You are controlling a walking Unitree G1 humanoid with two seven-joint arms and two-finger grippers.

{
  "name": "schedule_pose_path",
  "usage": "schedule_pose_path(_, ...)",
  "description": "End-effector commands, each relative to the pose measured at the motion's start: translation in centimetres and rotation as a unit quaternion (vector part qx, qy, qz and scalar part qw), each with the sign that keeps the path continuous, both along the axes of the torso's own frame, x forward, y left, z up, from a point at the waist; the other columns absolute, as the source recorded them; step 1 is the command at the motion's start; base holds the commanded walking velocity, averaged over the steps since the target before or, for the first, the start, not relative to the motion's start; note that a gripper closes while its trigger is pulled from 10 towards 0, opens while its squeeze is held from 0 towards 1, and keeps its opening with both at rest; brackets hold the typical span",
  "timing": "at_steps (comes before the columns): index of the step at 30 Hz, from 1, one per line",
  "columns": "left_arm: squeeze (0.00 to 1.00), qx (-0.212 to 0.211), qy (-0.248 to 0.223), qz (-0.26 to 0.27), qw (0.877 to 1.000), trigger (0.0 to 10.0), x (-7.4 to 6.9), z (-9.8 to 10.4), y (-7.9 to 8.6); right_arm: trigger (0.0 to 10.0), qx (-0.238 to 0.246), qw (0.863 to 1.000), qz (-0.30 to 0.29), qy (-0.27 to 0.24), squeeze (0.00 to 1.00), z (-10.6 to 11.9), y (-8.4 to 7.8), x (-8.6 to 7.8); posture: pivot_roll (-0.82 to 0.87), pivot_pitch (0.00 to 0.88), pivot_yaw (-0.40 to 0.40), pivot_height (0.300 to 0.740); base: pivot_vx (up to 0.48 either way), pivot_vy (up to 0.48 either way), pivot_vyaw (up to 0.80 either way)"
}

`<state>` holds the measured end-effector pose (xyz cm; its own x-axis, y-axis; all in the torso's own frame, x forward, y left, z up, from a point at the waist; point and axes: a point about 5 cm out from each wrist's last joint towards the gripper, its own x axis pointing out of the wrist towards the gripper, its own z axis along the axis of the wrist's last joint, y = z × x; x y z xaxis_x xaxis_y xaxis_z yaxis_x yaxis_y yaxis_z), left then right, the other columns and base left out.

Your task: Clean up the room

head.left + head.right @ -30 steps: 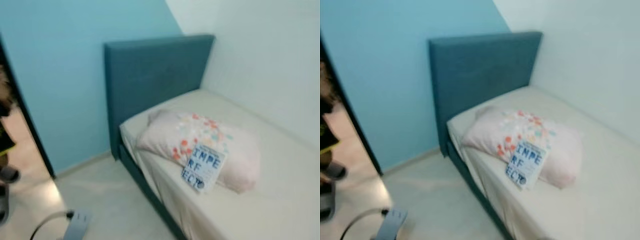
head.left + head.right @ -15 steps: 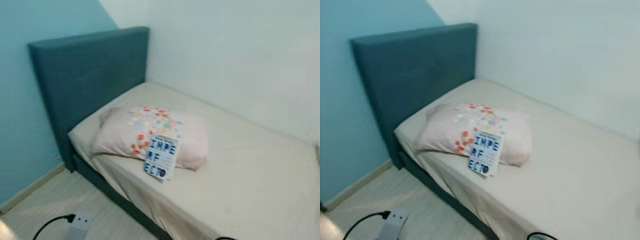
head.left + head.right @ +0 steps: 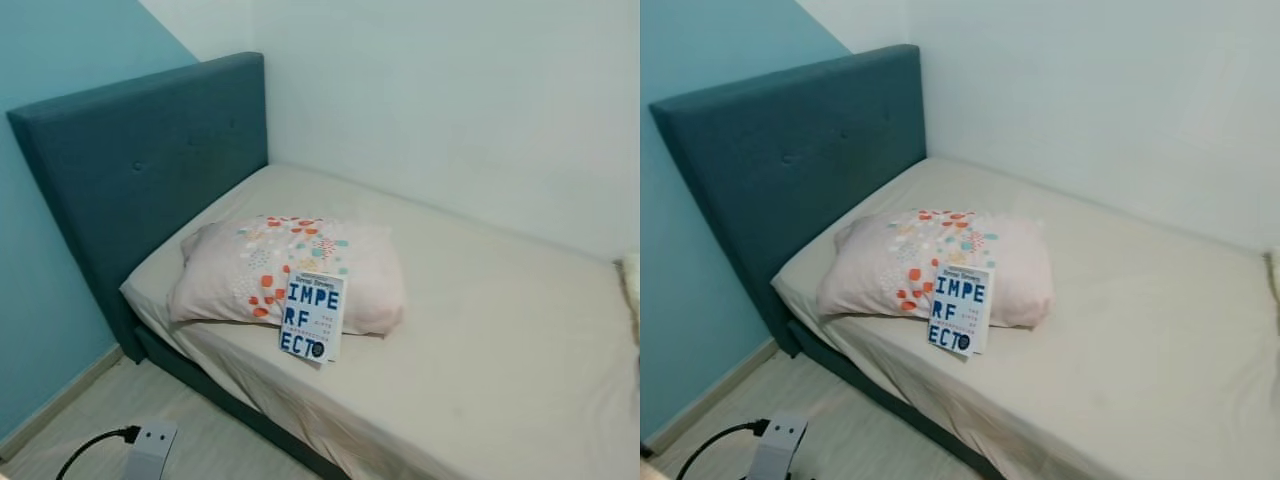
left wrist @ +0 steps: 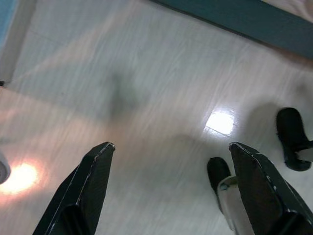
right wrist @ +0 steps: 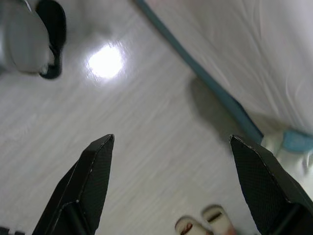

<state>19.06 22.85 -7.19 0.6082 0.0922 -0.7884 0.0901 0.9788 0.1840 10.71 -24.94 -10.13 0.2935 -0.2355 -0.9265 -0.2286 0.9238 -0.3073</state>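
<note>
A bed with a cream sheet and a teal headboard stands in the corner. On it lies a pale pillow with coloured spots. A white book with blue letters leans upright against the pillow's front. My left gripper hangs open over the pale floor, nothing between its fingers. My right gripper is open too, above the floor beside the bed's teal base.
A white part of my left arm, with a black cable, shows above the floor left of the bed. Something cream lies at the bed's right edge. My own feet show on the floor. Two small striped things lie near the bed.
The camera has swung right: the doorway and blue wall have slid out at the left, and more of the mattress shows. Pillow and book have not moved on the bed.
</note>
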Motion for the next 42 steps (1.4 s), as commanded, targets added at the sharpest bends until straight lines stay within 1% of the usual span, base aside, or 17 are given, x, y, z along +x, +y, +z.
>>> schedule_pose_path(1,0.0,-0.01,0.006,-0.023,1.0,10.0,0.5,-0.3,-2.3,10.0,0.001,1.0,-0.005,-0.009,0.0,0.0,0.3,0.3,-0.01,0.0,-0.052,0.74,0.0,0.0,0.0)
schedule_pose_path(2,0.0,-0.01,0.006,-0.023,1.0,10.0,0.5,-0.3,-2.3,10.0,0.001,1.0,-0.005,-0.009,0.0,0.0,0.3,0.3,-0.01,0.0,-0.052,0.74,0.0,0.0,0.0)
schedule_pose_path(3,0.0,-0.018,0.007,-0.019,1.0,10.0,0.6,-0.4,-2.9,10.0,-0.001,1.0,0.004,-0.005,0.0,0.0,0.3,0.4,0.0,0.0,-0.068,0.74,0.0,0.0,0.0)
schedule_pose_path(7,0.0,-0.032,0.008,-0.008,0.999,10.0,0.4,-0.5,-3.5,10.0,-0.007,1.0,0.013,0.0,0.0,0.1,-0.1,0.4,-0.01,0.0,-0.065,0.74,0.0,0.0,0.0)
schedule_pose_path(9,0.0,-0.044,0.014,-0.019,0.999,10.0,0.0,-0.8,-4.0,10.0,-0.014,1.0,0.002,-0.01,0.0,0.5,-0.6,1.0,-0.01,0.0,-0.066,0.74,0.0,0.0,0.0)
schedule_pose_path(10,0.0,-0.045,0.018,-0.022,0.999,10.0,-0.2,-0.9,-4.0,10.0,-0.013,1.0,0.0,-0.015,0.0,0.6,-0.6,1.4,-0.01,0.0,-0.066,0.74,0.0,0.0,0.0)
schedule_pose_path(12,0.0,-0.043,0.02,-0.023,0.999,10.0,-0.4,-1.0,-4.0,10.0,-0.012,1.0,0.002,-0.017,0.0,0.6,-0.6,1.6,-0.01,0.0,-0.066,0.74,0.0,0.0,0.0)
schedule_pose_path(14,0.0,-0.041,0.026,-0.023,0.999,10.0,-0.7,-1.1,-3.9,10.0,0.0,1.0,0.015,-0.018,0.0,0.7,-0.2,2.1,-0.01,0.0,-0.07,0.74,0.255,0.0,0.0)
schedule_pose_path(16,0.0,-0.041,0.027,-0.023,0.999,10.0,-0.7,-1.2,-3.9,10.0,0.003,1.0,0.022,-0.016,0.0,0.7,-0.1,2.2,-0.01,0.0,-0.07,0.74,0.255,0.0,0.0)
schedule_pose_path(18,0.0,-0.04,0.029,-0.021,0.999,10.0,-0.7,-1.2,-3.9,10.0,0.011,0.999,0.033,-0.014,0.0,0.7,0.1,2.3,0.0,0.0,-0.075,0.74,0.251,0.0,0.79)
schedule_pose_path(22,0.0,-0.036,0.033,-0.015,0.999,10.0,-0.8,-1.2,-3.7,10.0,0.025,0.999,0.044,-0.008,0.0,0.6,0.3,2.3,0.0,0.0,-0.079,0.74,0.122,0.0,0.79)
schedule_pose_path(23,0.0,-0.032,0.037,-0.008,0.999,10.0,-1.1,-1.3,-3.5,10.0,0.026,0.998,0.05,-0.003,0.0,0.6,0.4,2.2,0.0,0.0,-0.097,0.74,0.0,0.0,0.79)
schedule_pose_path(25,0.0,-0.036,0.04,0.011,0.998,10.0,-1.6,-1.6,-3.4,10.0,0.027,0.998,0.05,-0.001,0.0,0.6,0.3,2.1,0.01,0.0,-0.105,0.74,0.0,0.0,0.78)
schedule_pose_path(28,0.0,-0.034,0.049,0.015,0.998,10.0,-2.3,-1.8,-3.3,10.0,0.029,0.998,0.055,0.005,0.0,0.6,0.2,2.0,0.01,0.0,-0.106,0.74,0.0,0.0,0.64)
schedule_pose_path(33,0.0,-0.038,0.057,0.016,0.997,10.0,-2.7,-2.1,-3.5,10.0,0.02,0.999,0.04,-0.002,0.0,0.7,-0.3,2.1,0.01,0.0,-0.103,0.74,0.0,0.0,0.0)
schedule_pose_path(36,0.0,-0.036,0.064,0.006,0.997,10.0,-3.1,-2.2,-3.6,10.0,0.014,0.999,0.041,-0.002,0.0,0.8,-0.4,2.1,0.01,0.0,-0.098,0.74,0.0,0.0,0.0)
schedule_pose_path(42,0.0,-0.03,0.066,-0.002,0.997,10.0,-3.3,-2.3,-3.6,10.0,0.015,0.999,0.042,-0.002,0.0,0.8,-0.3,2.3,0.02,0.0,-0.093,0.74,0.0,0.288,0.0)
